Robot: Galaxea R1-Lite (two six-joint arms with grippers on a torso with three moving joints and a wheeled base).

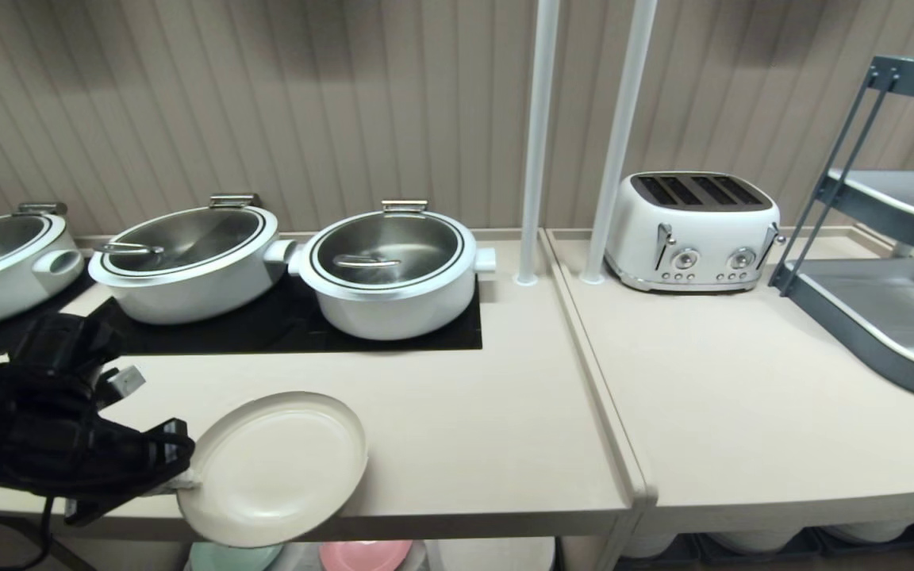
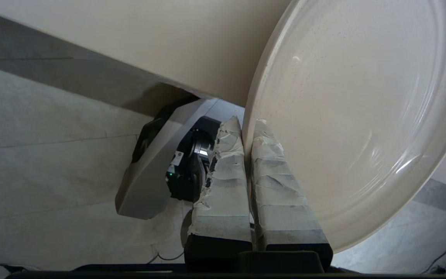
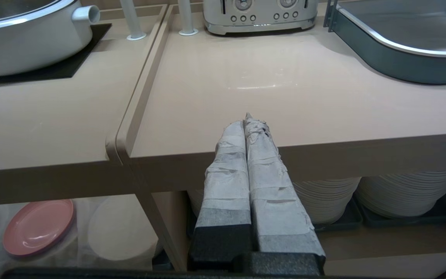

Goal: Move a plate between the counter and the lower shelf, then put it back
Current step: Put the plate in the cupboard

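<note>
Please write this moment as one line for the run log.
left gripper: shut on plate rim | plate: tilted, over counter front edge | right gripper: shut, empty, idle

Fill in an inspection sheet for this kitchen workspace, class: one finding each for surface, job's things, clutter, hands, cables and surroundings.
Surface: counter beige, with a black cooktop panel set in.
Job's things: plate held tilted, overhanging the counter's front edge; lower shelf holds a pink plate on white cloth.
Clutter: three white pots on the cooktop; toaster and grey tiered rack on the neighbouring worktop.
Hands: left hand shut on the plate's rim; right hand shut, empty, before the neighbouring worktop's edge.
Cables: a black one hangs below the left arm.
Surroundings: ribbed wall, two white poles.
</note>
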